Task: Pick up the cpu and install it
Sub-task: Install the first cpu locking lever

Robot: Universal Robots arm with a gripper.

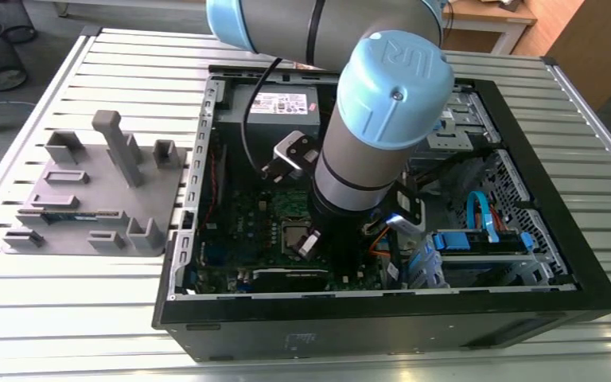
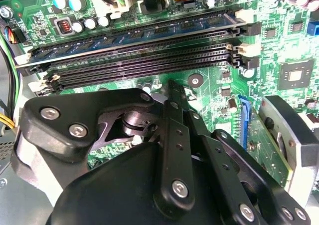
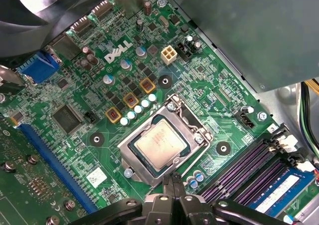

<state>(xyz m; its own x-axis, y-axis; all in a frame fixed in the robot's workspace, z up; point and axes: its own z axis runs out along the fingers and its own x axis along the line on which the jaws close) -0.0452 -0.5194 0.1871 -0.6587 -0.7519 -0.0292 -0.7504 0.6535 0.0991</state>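
One cpu (image 3: 160, 144) lies flat in the one metal-framed socket (image 3: 132, 159) on the green motherboard (image 3: 79, 145). One gripper (image 3: 172, 179) hangs just beside the socket, fingers pressed together and holding nothing. In the exterior view, the single arm (image 1: 375, 151) plunges steeply into the open computer case (image 1: 391, 326) at centre frame. One grey tray (image 1: 93, 191) sits at the exterior view's left.

Arm (image 1: 375, 151) angled steeply down; pincer (image 3: 172, 181) fingertips pressed together.
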